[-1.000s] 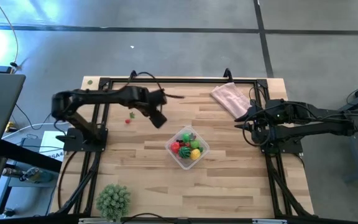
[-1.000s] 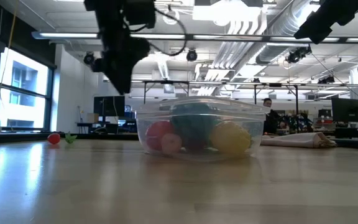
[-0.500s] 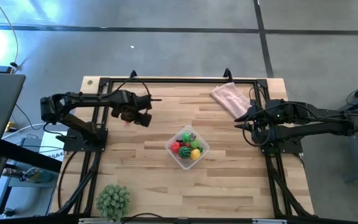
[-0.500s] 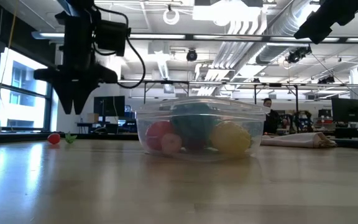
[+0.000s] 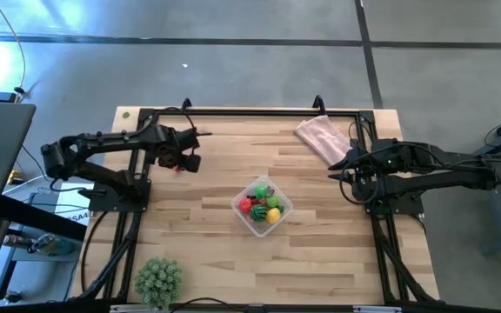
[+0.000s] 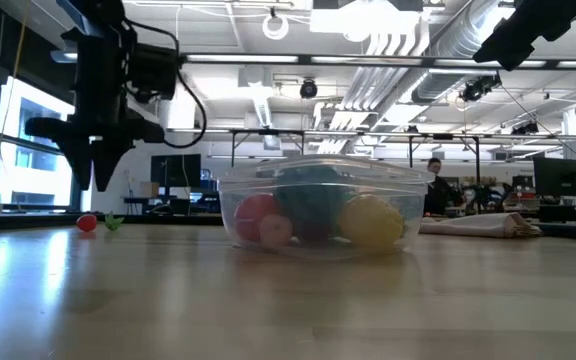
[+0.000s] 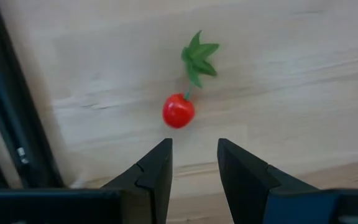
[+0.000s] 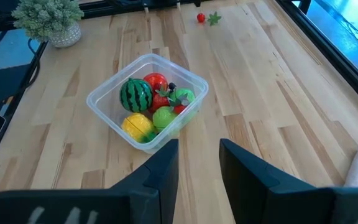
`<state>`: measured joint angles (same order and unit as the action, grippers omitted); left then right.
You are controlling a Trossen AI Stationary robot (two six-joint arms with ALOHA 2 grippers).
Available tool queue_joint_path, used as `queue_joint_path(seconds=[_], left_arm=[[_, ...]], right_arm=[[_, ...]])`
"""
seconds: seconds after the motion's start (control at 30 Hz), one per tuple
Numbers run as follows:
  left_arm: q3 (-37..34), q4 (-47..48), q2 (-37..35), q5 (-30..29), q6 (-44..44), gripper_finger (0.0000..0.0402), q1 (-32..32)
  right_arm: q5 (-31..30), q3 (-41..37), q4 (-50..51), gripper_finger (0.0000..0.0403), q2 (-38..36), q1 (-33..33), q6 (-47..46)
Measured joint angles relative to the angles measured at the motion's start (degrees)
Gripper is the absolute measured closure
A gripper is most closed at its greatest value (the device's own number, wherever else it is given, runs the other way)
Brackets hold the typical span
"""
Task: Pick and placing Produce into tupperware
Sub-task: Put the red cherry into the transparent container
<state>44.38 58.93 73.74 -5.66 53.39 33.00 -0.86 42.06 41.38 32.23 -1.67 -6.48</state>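
On the wooden table (image 5: 320,261), the tupperware (image 5: 263,207) is sitting mid-table holding produce (image 8: 148,109). Left of it, the left gripper (image 7: 194,165) is hovering, fingers parted and empty, over a red cherry (image 7: 178,111). The right gripper (image 8: 199,163), fingers likewise parted and empty, is waiting to its right.

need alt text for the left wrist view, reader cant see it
A small red cherry-like toy fruit with a green leafy stem lies on the pale wooden table, just ahead of the left gripper, whose two dark jaws stand apart and empty. A black frame rail runs along one edge.
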Motion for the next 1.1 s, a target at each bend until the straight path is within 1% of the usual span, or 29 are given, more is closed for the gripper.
queue_joint_path(seconds=[0.1, 0.3, 0.47, 0.83, 0.93, 1.1], left_arm=[[-1.40, -1.23, -0.84, 0.38, -1.72, 0.0284, 0.88], [-1.83, -2.37, -0.79, -2.33, -5.79, 0.0284, 2.01], [-1.83, -3.03, -0.75, -2.53, -9.66, 0.0284, 3.14], [-1.83, -3.22, -0.68, -0.97, -14.07, 0.0283, 3.01], [-1.82, -3.16, -0.68, -0.58, -14.40, 0.0271, 3.01], [-1.82, -2.90, -0.66, -1.29, -14.34, 0.0225, 3.01]], right_arm=[[0.01, -0.02, 0.00, 0.0297, 0.00, -0.01, -0.10], [0.02, -0.01, 0.00, 0.0297, 0.00, -0.02, -0.03], [0.02, -0.02, 0.00, 0.0297, 0.00, -0.02, -0.04], [0.02, -0.02, 0.00, 0.0297, 0.00, 0.00, 0.00], [0.02, -0.01, 0.00, 0.0297, 0.00, -0.01, -0.08], [0.02, 0.00, 0.00, 0.0297, 0.00, -0.02, -0.09]])
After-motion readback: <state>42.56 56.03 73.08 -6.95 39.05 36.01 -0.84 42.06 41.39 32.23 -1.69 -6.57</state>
